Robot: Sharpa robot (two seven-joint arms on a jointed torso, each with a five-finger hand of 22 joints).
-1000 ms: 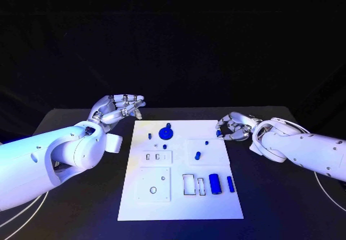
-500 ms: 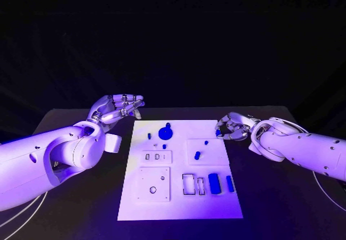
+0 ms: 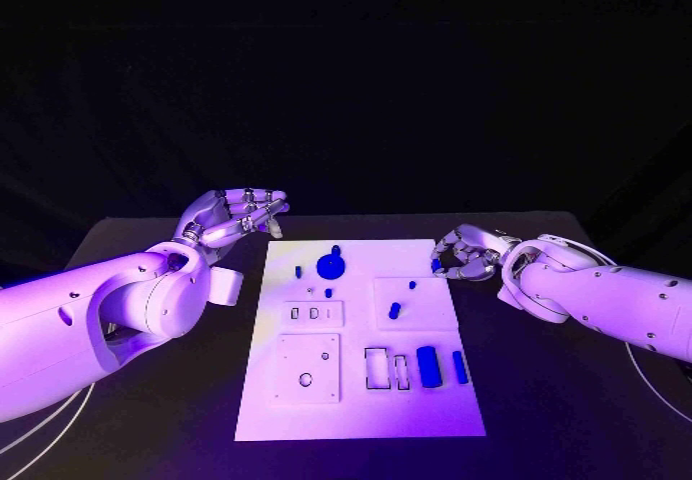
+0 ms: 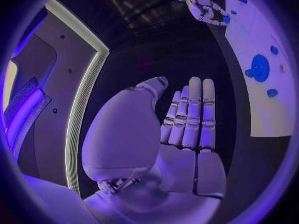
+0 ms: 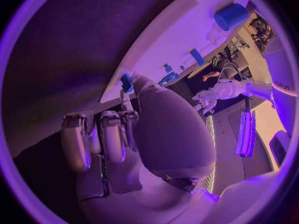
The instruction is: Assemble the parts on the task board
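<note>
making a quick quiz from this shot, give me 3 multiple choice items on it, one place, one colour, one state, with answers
1. Where is the round disc part on the task board?
A. far end
B. near end
C. off the board

2. What colour are the parts?
A. red
B. blue
C. yellow

3. What is the left hand doing?
A. gripping the disc
B. pressing on the board
C. holding nothing, off the board

Answers:
1 A, the disc sits near the far edge in the head view.
2 B, disc and cylinder look blue.
3 C, the left wrist view shows its fingers straight with nothing in them.

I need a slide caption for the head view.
Right robot hand pinches a small blue part beside the white task board.
</note>
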